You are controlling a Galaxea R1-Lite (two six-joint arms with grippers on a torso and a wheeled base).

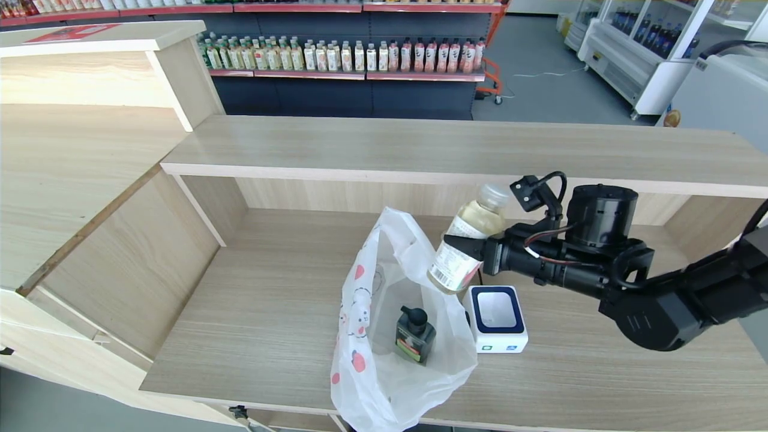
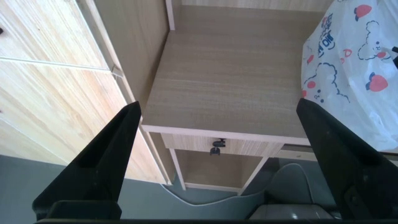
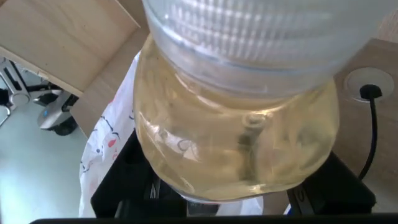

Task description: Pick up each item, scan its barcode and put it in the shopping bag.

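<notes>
On the wooden counter (image 1: 270, 300) a white shopping bag (image 1: 372, 360) stands open. The left claw (image 2: 217, 104) is wide open and empty. The right claw (image 1: 463, 247) squeezes a tilted bottle (image 1: 474, 223), up over the bag's edge, near the scanner (image 1: 497, 318). A small dark bottle (image 1: 414, 336) sits in the bag.

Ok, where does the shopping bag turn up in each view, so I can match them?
Head view: the shopping bag stands open on the counter, beside the scanner.
Left wrist view: its printed side lies beyond the open left gripper.
Right wrist view: its printed plastic shows past the bottle held by the right gripper.
Shared landmark: the wooden counter.
</notes>
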